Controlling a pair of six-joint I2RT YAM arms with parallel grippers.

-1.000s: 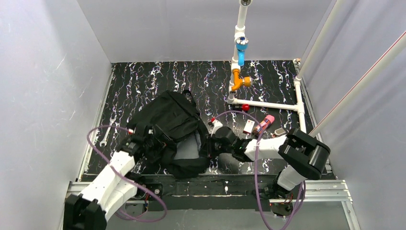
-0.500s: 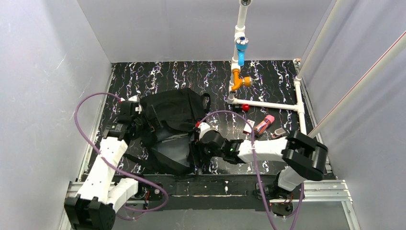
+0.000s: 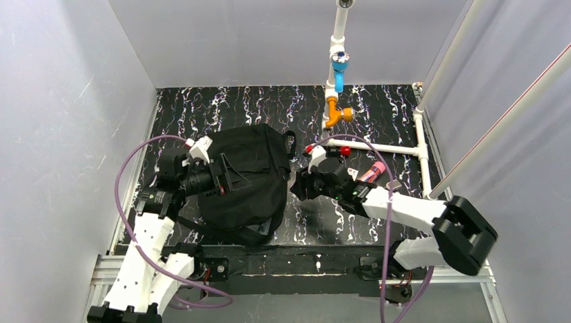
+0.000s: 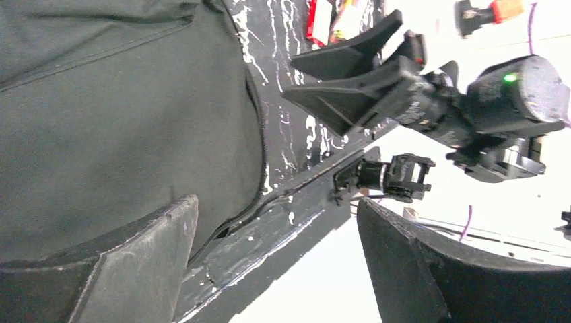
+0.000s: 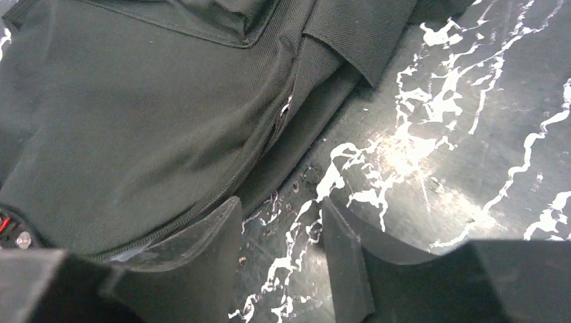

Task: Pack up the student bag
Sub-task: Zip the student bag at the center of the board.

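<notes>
The student bag (image 3: 259, 168), a large black fabric backpack, lies flat left of the table's middle, its top loop (image 3: 291, 142) pointing to the back right. My left gripper (image 3: 240, 177) hovers over the bag, wide open and empty. In the left wrist view, the gripper (image 4: 276, 262) frames the bag's side (image 4: 121, 121) and zipper seam. My right gripper (image 3: 297, 187) sits low just right of the bag, open and empty. In the right wrist view, the gripper (image 5: 279, 235) is over bare tabletop beside the bag's zipper edge (image 5: 148, 114).
A white pipe frame (image 3: 377, 147) with blue (image 3: 339, 74) and orange (image 3: 334, 114) valves stands at the back right. A pink-and-red item (image 3: 372, 173) and a small box (image 3: 350, 176) lie right of my right gripper. Grey walls enclose the table.
My left gripper has come off the bag's left edge and now hovers open over it. My right gripper has pulled back from the bag to its right. The bag has settled flat.
</notes>
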